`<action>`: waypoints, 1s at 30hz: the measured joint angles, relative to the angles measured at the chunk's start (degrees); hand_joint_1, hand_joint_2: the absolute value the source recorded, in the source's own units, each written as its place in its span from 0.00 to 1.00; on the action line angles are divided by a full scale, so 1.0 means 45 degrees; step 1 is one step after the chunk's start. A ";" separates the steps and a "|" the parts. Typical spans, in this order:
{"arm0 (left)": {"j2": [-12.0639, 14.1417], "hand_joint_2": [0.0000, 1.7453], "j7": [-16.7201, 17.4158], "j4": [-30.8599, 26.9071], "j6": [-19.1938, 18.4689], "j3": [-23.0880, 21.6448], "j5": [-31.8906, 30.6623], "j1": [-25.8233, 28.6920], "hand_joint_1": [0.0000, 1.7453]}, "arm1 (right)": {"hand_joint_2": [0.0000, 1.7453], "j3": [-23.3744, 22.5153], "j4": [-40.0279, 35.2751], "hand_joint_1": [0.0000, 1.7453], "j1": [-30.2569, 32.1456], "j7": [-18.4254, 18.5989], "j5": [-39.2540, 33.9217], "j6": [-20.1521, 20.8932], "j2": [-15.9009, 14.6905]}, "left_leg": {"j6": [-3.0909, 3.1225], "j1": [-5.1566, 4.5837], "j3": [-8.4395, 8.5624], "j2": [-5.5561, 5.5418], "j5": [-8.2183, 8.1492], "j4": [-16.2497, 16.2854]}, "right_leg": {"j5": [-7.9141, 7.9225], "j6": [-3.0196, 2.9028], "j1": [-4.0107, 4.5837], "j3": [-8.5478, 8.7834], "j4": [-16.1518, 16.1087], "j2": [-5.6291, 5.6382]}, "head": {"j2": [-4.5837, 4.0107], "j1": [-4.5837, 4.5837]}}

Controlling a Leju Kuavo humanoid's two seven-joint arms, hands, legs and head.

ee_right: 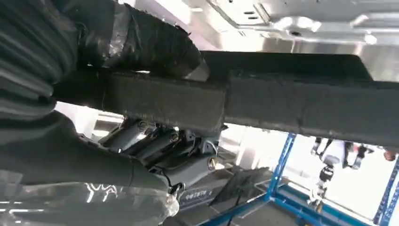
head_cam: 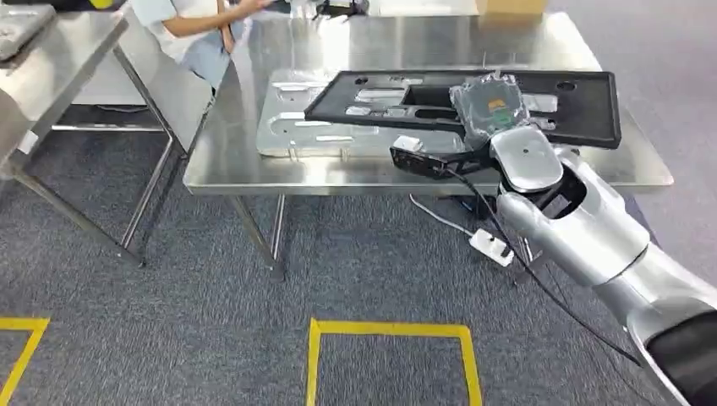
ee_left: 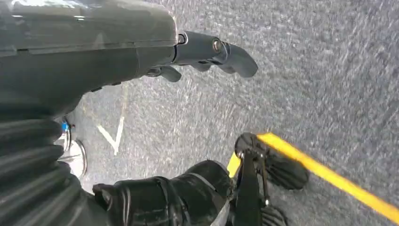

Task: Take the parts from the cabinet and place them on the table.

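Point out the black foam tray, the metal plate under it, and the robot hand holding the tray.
black foam tray (head_cam: 583, 106), head view, right end of its top face
metal plate (head_cam: 283, 135), head view, bare left part
right robot hand (head_cam: 484, 106), head view, plastic-wrapped back of the hand

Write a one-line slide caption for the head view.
Right hand grips the black foam tray at its near edge, over the silver part on the steel table.

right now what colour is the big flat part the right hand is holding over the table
Black, clearest in the head view: the flat part held by the right hand.
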 joint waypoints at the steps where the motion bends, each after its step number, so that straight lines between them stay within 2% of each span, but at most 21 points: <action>1: -0.0010 1.00 0.0112 0.0000 -0.0019 0.0000 0.0005 -0.0012 0.00 | 1.00 0.0010 0.0058 1.00 0.0009 -0.0180 0.0029 0.0005 0.0000 | -0.0174 0.0069 -0.0090 0.0036 -0.0193 0.0216 | 0.0013 -0.0214 -0.0078 0.0080 -0.0093 -0.0016 | 0.0000 0.0010; 2: -0.0010 1.00 0.0131 0.0000 -0.0029 0.0000 0.0029 -0.0012 0.00 | 1.00 0.0024 0.0092 1.00 -0.0015 -0.0340 0.0097 0.0024 0.0029 | -0.0271 0.0075 -0.0377 0.0080 -0.0511 0.0807 | -0.0003 -0.0271 -0.0100 0.0109 -0.0113 -0.0021 | 0.0000 -0.0010; 4: -0.0010 1.00 0.0247 0.0000 -0.0015 0.0000 0.0087 -0.0027 0.00 | 1.00 0.0107 0.0179 1.00 -0.0057 -0.0535 0.0160 0.0029 0.0073 | -0.0398 0.0108 -0.1435 0.0096 -0.1292 0.2803 | -0.0042 -0.0340 -0.0095 0.0145 -0.0108 -0.0016 | 0.0000 -0.0029; 5: -0.0010 1.00 0.0296 0.0000 -0.0010 0.0000 0.0092 -0.0023 0.00 | 1.00 0.0165 0.0219 1.00 -0.0029 -0.0593 0.0160 0.0024 0.0107 | -0.0420 0.0111 -0.1908 0.0096 -0.1459 0.3580 | -0.0076 -0.0362 -0.0084 0.0180 -0.0107 -0.0017 | 0.0000 -0.0019; 6: -0.0019 1.00 0.0345 0.0000 -0.0005 0.0000 0.0092 -0.0016 0.00 | 1.00 0.0238 0.0277 1.00 0.0008 -0.0637 0.0160 0.0019 0.0141 | -0.0413 0.0112 -0.2188 0.0096 -0.1377 0.3896 | -0.0115 -0.0366 -0.0072 0.0224 -0.0106 -0.0014 | 0.0000 -0.0029; 7: -0.0019 1.00 0.0364 0.0000 0.0000 0.0000 0.0097 -0.0012 0.00 | 1.00 0.0329 0.0325 1.00 0.0029 -0.0641 0.0165 0.0015 0.0179 | -0.0385 0.0112 -0.2140 0.0095 -0.0996 0.3581 | -0.0158 -0.0369 -0.0054 0.0291 -0.0106 -0.0014 | 0.0000 -0.0024; 8: -0.0019 1.00 0.0379 0.0000 0.0010 0.0000 0.0097 -0.0016 0.00 | 1.00 0.0379 0.0360 1.00 0.0023 -0.0685 0.0165 0.0015 0.0199 | -0.0327 0.0109 -0.1806 0.0095 -0.0360 0.2700 | -0.0209 -0.0363 -0.0033 0.0367 -0.0107 -0.0014 | 0.0000 -0.0024; 10: 0.0000 1.00 0.0481 0.0000 0.0049 0.0000 0.0107 -0.0016 0.00 | 1.00 0.0408 0.0432 1.00 -0.0046 -0.0782 0.0213 0.0005 0.0291 | -0.0116 0.0048 -0.0801 0.0096 0.0849 0.0397 | -0.0311 -0.0338 -0.0017 0.0523 -0.0136 -0.0027 | 0.0000 -0.0015; 11: 0.0024 1.00 0.0530 0.0000 0.0053 0.0000 0.0112 -0.0017 0.00 | 1.00 0.0457 0.0486 1.00 -0.0145 -0.0845 0.0248 0.0000 0.0355 | -0.0017 -0.0005 -0.0623 0.0096 0.0628 0.0068 | -0.0325 -0.0303 -0.0013 0.0537 -0.0177 -0.0026 | 0.0000 -0.0010; 12: 0.0024 1.00 0.0559 0.0000 0.0058 0.0000 0.0107 -0.0025 0.00 | 1.00 0.0539 0.0558 1.00 -0.0243 -0.0899 0.0272 -0.0005 0.0403 | 0.0016 -0.0094 -0.0509 0.0085 0.0630 -0.0202 | -0.0325 -0.0233 0.0021 0.0503 -0.0172 -0.0005 | 0.0000 -0.0010; 15: 0.0029 1.00 0.0578 0.0000 0.0068 0.0000 0.0107 -0.0049 0.00 | 1.00 0.0695 0.0738 1.00 -0.0312 -0.1083 0.0277 -0.0063 0.0676 | 0.0105 -0.0122 -0.0470 0.0079 0.0627 -0.0279 | -0.0312 -0.0041 -0.0003 0.0591 -0.0329 -0.0007 | 0.0000 -0.0015; 16: 0.0019 1.00 0.0578 0.0000 0.0053 0.0000 0.0107 -0.0054 0.00 | 1.00 0.0729 0.0792 1.00 -0.0355 -0.1166 0.0282 -0.0092 0.0816 | 0.0178 0.0099 -0.0275 0.0122 0.0712 -0.0494 | -0.0411 0.0013 0.0013 0.0506 -0.0215 -0.0058 | 0.0005 -0.0015; 17: 0.0015 1.00 0.0554 0.0000 0.0044 0.0000 0.0102 -0.0046 0.00 | 1.00 0.0773 0.0879 1.00 -0.0458 -0.1224 0.0301 -0.0156 0.0899 | 0.0224 0.0061 -0.0183 0.0105 0.0692 -0.0562 | -0.0668 0.0036 0.0068 0.0334 0.0233 -0.0085 | 0.0000 0.0059; 18: 0.0015 1.00 0.0549 0.0000 0.0039 0.0000 0.0102 -0.0063 0.00 | 1.00 0.0801 0.0961 1.00 -0.0571 -0.1258 0.0306 -0.0233 0.1049 | 0.0304 0.0052 -0.0159 0.0123 0.0670 -0.0552 | -0.1104 0.0035 0.0061 -0.0093 0.1124 -0.0067 | 0.0005 0.0078; 20: 0.0015 1.00 0.0549 0.0000 0.0034 0.0000 0.0102 -0.0112 0.00 | 1.00 0.0875 0.1083 1.00 -0.0660 -0.1336 0.0311 -0.0316 0.1239 | 0.0362 0.0049 -0.0128 0.0118 0.0573 -0.0506 | -0.1781 0.0085 0.0046 -0.1110 0.3017 -0.0067 | 0.0000 0.0073; 21: 0.0010 1.00 0.0549 0.0000 0.0029 0.0000 0.0102 -0.0121 0.00 | 1.00 0.0952 0.1160 1.00 -0.0659 -0.1370 0.0311 -0.0316 0.1316 | 0.0357 0.0053 -0.0100 0.0093 0.0527 -0.0474 | -0.1829 0.0111 0.0042 -0.1482 0.3583 -0.0068 | 0.0000 0.0068; 22: 0.0010 1.00 0.0549 0.0000 0.0019 0.0000 0.0102 -0.0110 0.00 | 1.00 0.1010 0.1253 1.00 -0.0649 -0.1384 0.0311 -0.0316 0.1374 | 0.0334 0.0066 -0.0062 0.0036 0.0476 -0.0442 | -0.1576 0.0126 0.0027 -0.1538 0.3505 -0.0076 | 0.0000 0.0092; 23: -0.0009 1.00 0.0534 0.0000 0.0015 0.0000 0.0102 -0.0096 0.00 | 1.00 0.1040 0.1346 1.00 -0.0662 -0.1404 0.0311 -0.0321 0.1418 | 0.0291 0.0080 -0.0018 -0.0014 0.0402 -0.0382 | -0.1022 0.0127 -0.0003 -0.1296 0.2803 -0.0079 | 0.0000 0.0107; 25: -0.0034 1.00 0.0486 0.0000 0.0005 0.0000 0.0097 -0.0091 0.00 | 1.00 0.1068 0.1461 1.00 -0.0815 -0.1438 0.0311 -0.0330 0.1568 | 0.0164 0.0103 0.0018 -0.0074 0.0194 -0.0135 | 0.0196 0.0114 -0.0058 -0.0395 0.0663 -0.0094 | 0.0000 0.0111; 27: -0.0010 1.00 0.0417 0.0000 0.0010 0.0000 0.0097 -0.0108 0.00 | 1.00 0.1181 0.1579 1.00 -0.0990 -0.1452 0.0311 -0.0345 0.1740 | -0.0013 -0.0005 -0.0136 -0.0079 0.0000 0.0197 | -0.0008 0.0004 -0.0010 -0.0110 0.0050 -0.0058 | 0.0000 0.0102; 30: -0.0010 1.00 0.0393 0.0000 0.0049 0.0000 0.0097 -0.0067 0.00 | 1.00 0.1278 0.1720 1.00 -0.0997 -0.1472 0.0296 -0.0330 0.1919 | -0.0126 0.0033 -0.0094 -0.0082 0.0015 0.0026 | -0.0033 -0.0202 0.0042 -0.0132 0.0095 -0.0043 | 0.0000 0.0053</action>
